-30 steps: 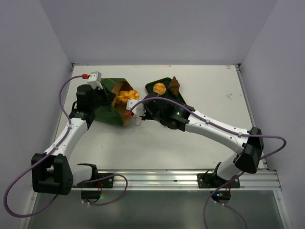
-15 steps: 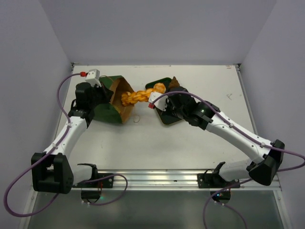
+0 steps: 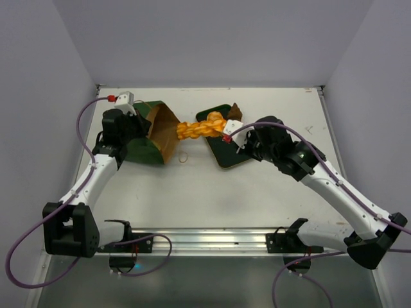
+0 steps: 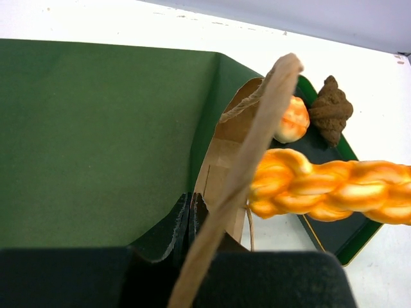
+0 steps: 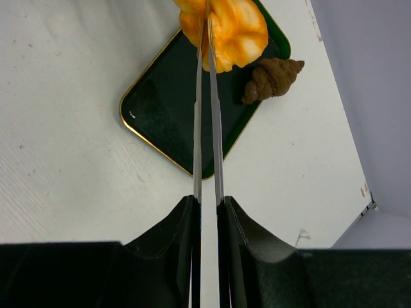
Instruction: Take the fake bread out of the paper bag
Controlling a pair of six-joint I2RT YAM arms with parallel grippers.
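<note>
Extraction step in hand: the braided bread is clamped at one end by the right gripper, with its other end at the mouth of the paper bag. The bag rim is pinched by the closed left gripper. Next move, as judged: the loaf is to be carried clear, lowered onto the tray and released.

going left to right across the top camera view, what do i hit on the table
paper bag → braided bread → dark brown pastry → right arm
</note>
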